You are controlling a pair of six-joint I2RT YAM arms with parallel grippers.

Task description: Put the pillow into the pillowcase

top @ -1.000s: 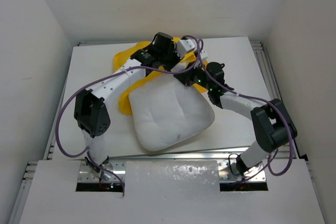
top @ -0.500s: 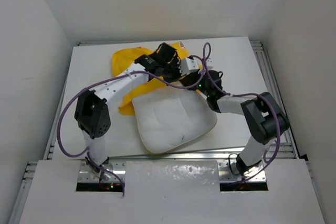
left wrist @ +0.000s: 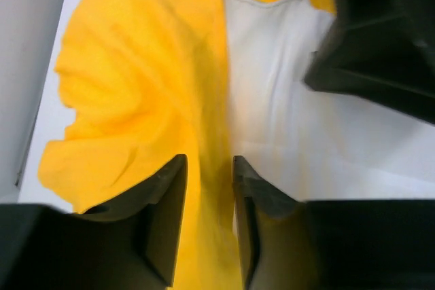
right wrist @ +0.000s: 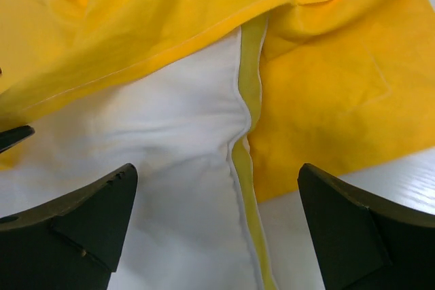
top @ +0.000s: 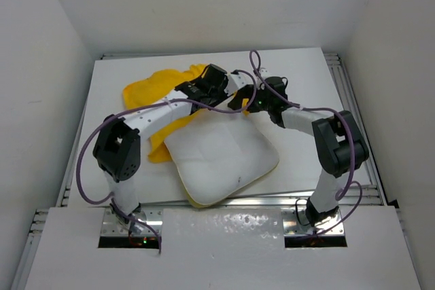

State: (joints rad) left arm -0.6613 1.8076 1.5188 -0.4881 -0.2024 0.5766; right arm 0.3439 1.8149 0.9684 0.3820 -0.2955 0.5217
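The left arm (top: 146, 117) goes up from its base, bends at the elbow, and reaches across toward the middle of the table (top: 306, 73). The right arm (top: 306, 123) bends the other way and leans in from the right side. The two wrists almost meet, a bit nearer the far edge than the near one.

The left gripper (left wrist: 207, 212) is partly open, with a fold of the yellow pillowcase (top: 153, 89) loose between its two fingers (left wrist: 166, 215). The right gripper (right wrist: 217, 236) has its fingers spread wide apart. It holds nothing and hangs just over the white pillow (top: 224, 157).

The pillow lies in the middle of the table, closer to the near edge. It is turned like a kite, with one corner pointing at the near edge. Its longer side seems to run from the near left toward the far right, but it looks almost square.

The pillowcase is bunched up toward the far left. It covers the pillow's far end, and a yellow strip runs down the pillow's left side.
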